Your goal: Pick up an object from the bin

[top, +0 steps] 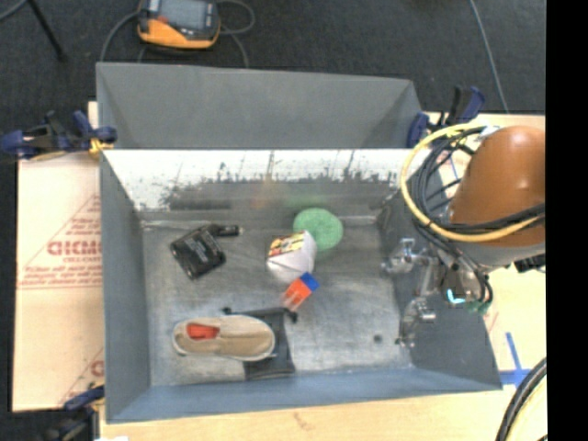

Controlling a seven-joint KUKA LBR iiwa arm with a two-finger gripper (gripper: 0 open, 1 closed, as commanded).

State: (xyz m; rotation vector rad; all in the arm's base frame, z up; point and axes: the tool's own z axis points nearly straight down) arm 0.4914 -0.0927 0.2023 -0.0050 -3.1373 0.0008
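Note:
My gripper (410, 290) hangs at the bin's right side, close to the right wall, with its two metal fingers apart and nothing between them. The nearest loose things lie to its left. A small orange and blue piece (299, 289) rests on the floor near the middle. Just above it is a white crumpled packet (290, 254) with a printed label. A green round disc (319, 228) touches the packet's upper right.
A beige slipper with a red inside (223, 338) lies at the front left, partly on a black flat piece (273, 356). A black angular object (198, 251) sits at the left. Bare floor lies between the gripper and the orange piece.

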